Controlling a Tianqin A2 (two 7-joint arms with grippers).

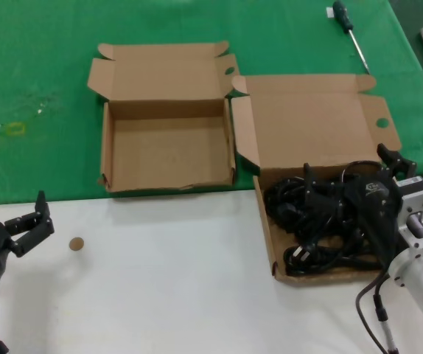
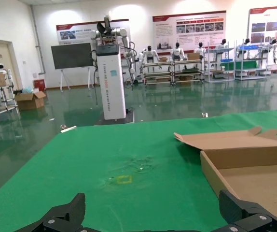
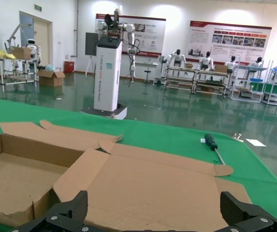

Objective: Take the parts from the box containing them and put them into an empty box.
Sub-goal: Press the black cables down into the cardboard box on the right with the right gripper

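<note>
Cords [image 1: 316, 221] in a loose black tangle inside the larger box [image 1: 322, 133], near right on the white table. Right gripper [image 1: 350, 193] low over that tangle, fingers spread, nothing held yet — best closed on one coil's thick middle, not a stray loop, then lifted straight up so plugs don't snag neighbours. Empty box [image 1: 169, 158] just left, touching; its near-side wall and the folded-back lid beside it — worth clearing high. Left gripper [image 1: 36, 221] parked near left, open. Screwdriver [image 1: 350, 33] far right, brown disc [image 1: 76, 243] near left, both out of the way.

Black cords [image 1: 318, 221], brown cardboard boxes [image 1: 163, 158], green cloth [image 1: 42, 74], white table [image 1: 160, 280].
</note>
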